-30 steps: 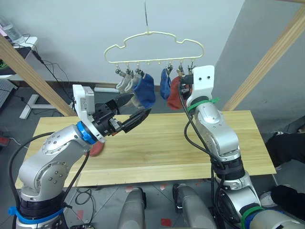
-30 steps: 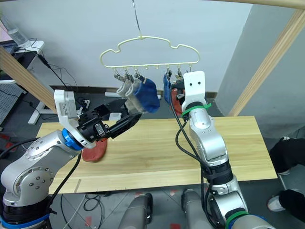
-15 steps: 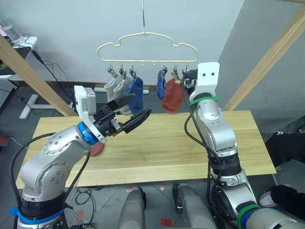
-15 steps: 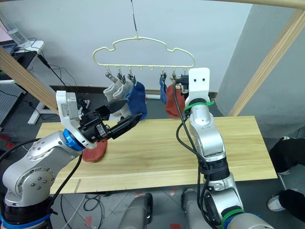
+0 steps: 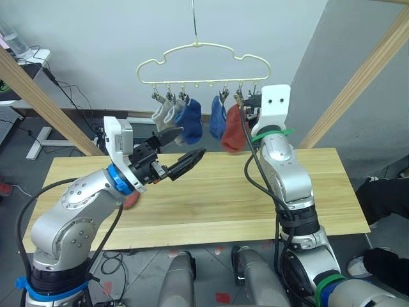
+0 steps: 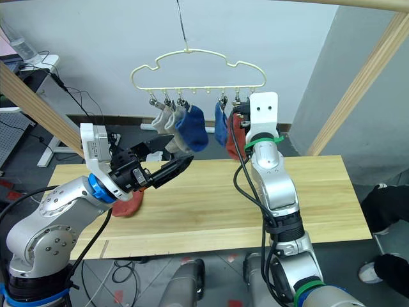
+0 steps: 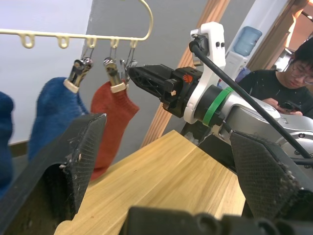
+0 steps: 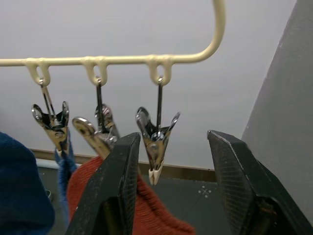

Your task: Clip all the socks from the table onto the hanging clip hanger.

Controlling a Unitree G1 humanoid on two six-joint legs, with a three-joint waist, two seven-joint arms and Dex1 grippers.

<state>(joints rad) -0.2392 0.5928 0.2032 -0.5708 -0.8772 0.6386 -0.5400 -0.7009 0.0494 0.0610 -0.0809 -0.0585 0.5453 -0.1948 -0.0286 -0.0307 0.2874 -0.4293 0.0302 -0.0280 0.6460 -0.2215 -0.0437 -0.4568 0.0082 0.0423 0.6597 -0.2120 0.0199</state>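
The pale-yellow clip hanger [image 5: 204, 54] hangs above the table [image 5: 223, 185]. Clipped to it are two grey socks [image 5: 163, 114], two blue socks [image 5: 190, 121] and one rust-red sock [image 5: 234, 129]. Another red sock [image 6: 131, 201] lies on the table, mostly hidden behind my left arm. My left gripper [image 5: 192, 144] is open and empty, just below the grey and blue socks. My right gripper [image 8: 173, 137] is open at the hanger's right end. Its fingers [image 8: 120, 186] stand on either side of the empty end clip [image 8: 156, 142], beside the clip holding the red sock [image 8: 98, 134].
Slanted wooden frame poles stand at the left [image 5: 38, 96] and the right [image 5: 364, 77]. A grey wall is behind the hanger. A seated person [image 7: 293, 83] and a water bottle [image 7: 247, 41] are beyond the table's right end. Cables lie on the floor at the back left.
The hanger with its socks swung left, then back right. My left gripper stayed almost still. My right gripper stayed at the hanger's right end.
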